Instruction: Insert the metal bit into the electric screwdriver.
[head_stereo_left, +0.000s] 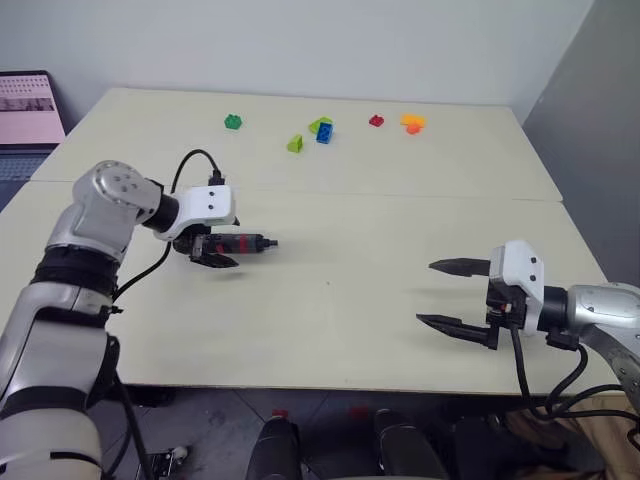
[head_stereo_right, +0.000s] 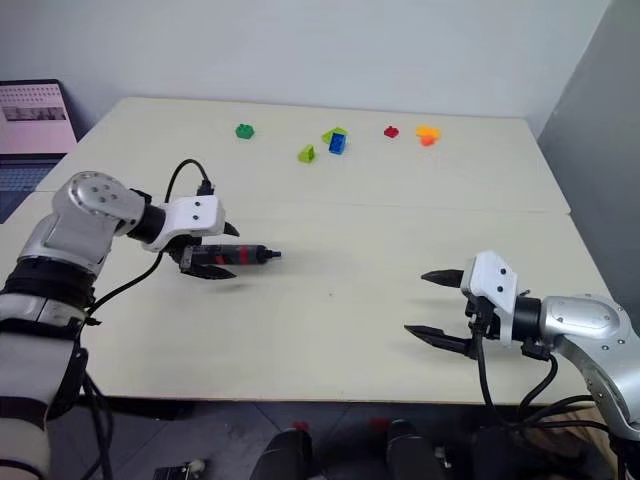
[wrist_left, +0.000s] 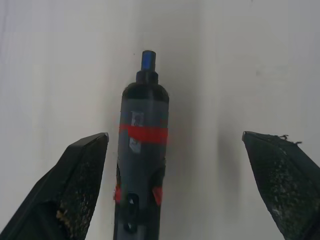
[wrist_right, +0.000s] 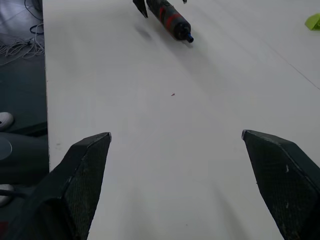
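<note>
Beyond pale table (head_stereo_left: 400, 260), grey wall (head_stereo_left: 300, 40), laptop (head_stereo_left: 25, 110)

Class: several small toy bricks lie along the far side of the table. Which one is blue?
The blue brick, in the middle of the row, touching a light green brick. The others are dark green, lime, red and orange.

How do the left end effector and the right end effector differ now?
The left end effector straddles the screwdriver, pointing down at the table; the right end effector has nothing between its fingers and points almost level, toward the left one. Both stand wide open.
</note>
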